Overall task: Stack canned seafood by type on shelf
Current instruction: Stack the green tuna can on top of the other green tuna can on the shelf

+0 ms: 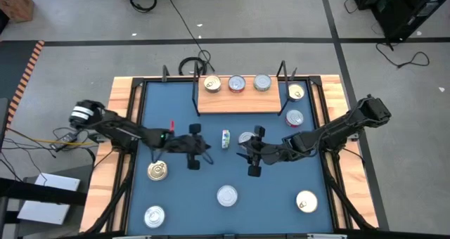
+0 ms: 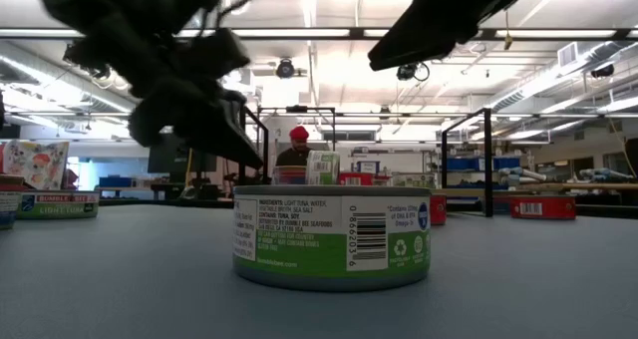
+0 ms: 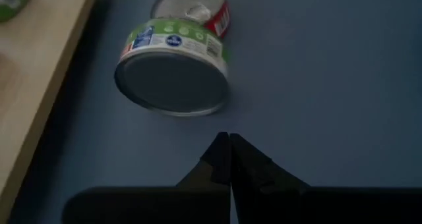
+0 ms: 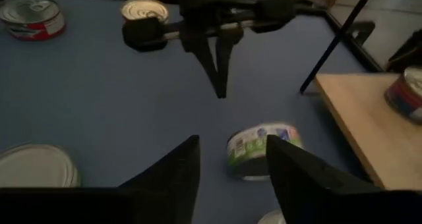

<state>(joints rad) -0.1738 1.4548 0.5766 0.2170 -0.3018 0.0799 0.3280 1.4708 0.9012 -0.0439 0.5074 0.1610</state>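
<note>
A green-labelled tin (image 1: 226, 138) stands on its side wall at mid table, one flat face (image 3: 173, 82) turned toward my left gripper. My left gripper (image 3: 229, 151) is shut and points at it from the table's left, a short way off. My right gripper (image 4: 231, 155) comes from the right and is open; the tin (image 4: 260, 151) shows just beyond its fingertips, untouched. A red-sided tin (image 3: 201, 6) lies close to the right of the green one. The shelf (image 1: 239, 98) at the far edge carries three tins (image 1: 237, 84).
Loose tins stand on the blue table: gold-lidded (image 1: 157, 171) and silver (image 1: 155, 215) at near left, silver (image 1: 226, 195) at near middle, gold (image 1: 306, 201) at near right. Two more (image 1: 296, 92), (image 1: 294, 117) sit right of the shelf. A wooden rim (image 1: 123, 126) borders the table.
</note>
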